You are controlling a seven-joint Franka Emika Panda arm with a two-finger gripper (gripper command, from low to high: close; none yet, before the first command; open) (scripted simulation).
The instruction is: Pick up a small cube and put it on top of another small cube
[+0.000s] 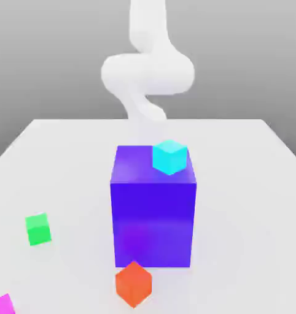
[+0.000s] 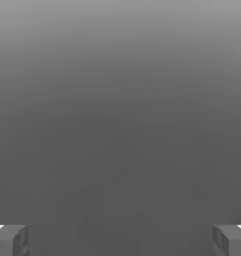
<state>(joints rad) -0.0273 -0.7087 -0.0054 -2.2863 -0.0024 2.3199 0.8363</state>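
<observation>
The small magenta-pink cube [image 1: 2, 305] lies at the near left corner of the table, cut off by the exterior view's edge. Other small cubes are a green one [image 1: 37, 229] on the left, an orange-red one [image 1: 133, 284] in front of the big block, and a cyan one [image 1: 169, 156] that appears to rest on the block's top, at its far right corner. My gripper [image 2: 120, 241] is open in the hand view, its two grey fingertips [image 2: 10, 240] far apart with nothing between them, facing plain grey background. The white arm [image 1: 147, 70] rises behind the block.
A big blue-purple block [image 1: 153, 218] stands in the middle of the white table [image 1: 249, 202] and hides what is behind it. The table's far edge runs just behind the block, below the arm.
</observation>
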